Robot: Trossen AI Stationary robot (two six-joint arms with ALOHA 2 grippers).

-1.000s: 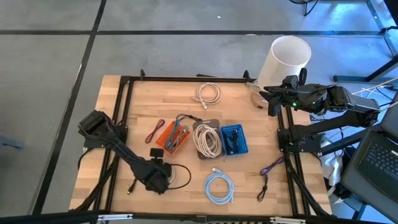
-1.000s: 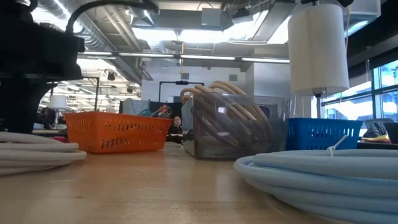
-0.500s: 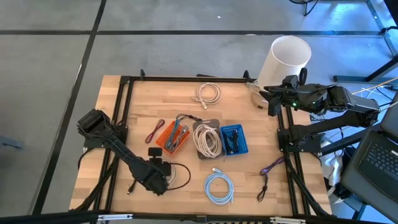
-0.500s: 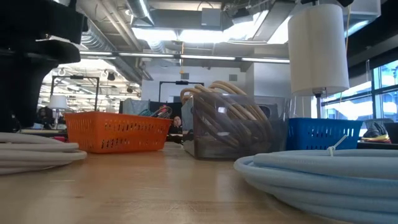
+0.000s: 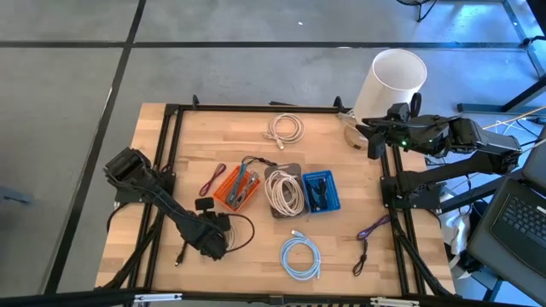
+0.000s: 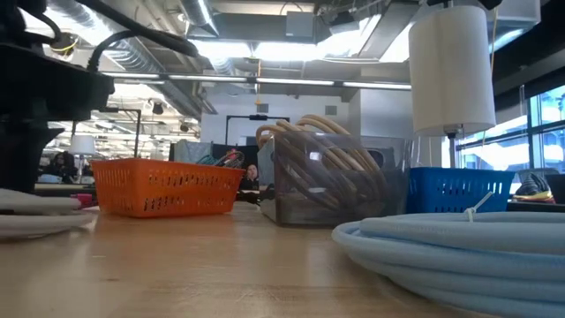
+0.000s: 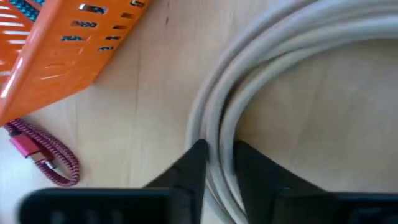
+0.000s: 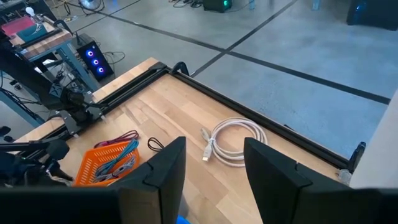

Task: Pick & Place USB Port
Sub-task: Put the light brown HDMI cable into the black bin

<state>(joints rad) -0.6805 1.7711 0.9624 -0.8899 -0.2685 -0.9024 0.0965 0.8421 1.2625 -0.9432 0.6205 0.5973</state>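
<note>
My left gripper [image 5: 217, 238] is low over the table's near left part, closing on a coiled cable [image 5: 244, 232]. In the left wrist view its two dark fingers stand on either side of the coil's strands [image 7: 219, 130]. In the low view the cable [image 6: 35, 212] lies at the picture's left edge under the dark arm. An orange basket [image 5: 235, 186] holding cables stands just beyond it. My right gripper [image 5: 373, 143] waits open, high over the table's far right corner, touching nothing. My left gripper is closing on a couple of the coil's strands [image 7: 217, 163] between its two fingers [image 7: 194, 167]. They come from above, pointing down, and lie across the strands. The rest of the coil lies on the table, curving away from the fingers.
In a row at mid-table stand the orange basket [image 7: 56, 50], a clear bin with a white cable [image 5: 284, 193] and a blue basket [image 5: 320, 192]. Around them lie a red braided cable [image 7: 43, 155], a light blue coil [image 5: 300, 256], a white cable [image 8: 233, 143] and a purple cable [image 5: 371, 230]. A white cylinder [image 5: 394, 81] stands far right.
My left gripper has moved a little toward the table's left and far edges, closing from part open. The coiled cable has been dragged along the table with it; in the low view fewer strands show at the picture's left edge than before.
</note>
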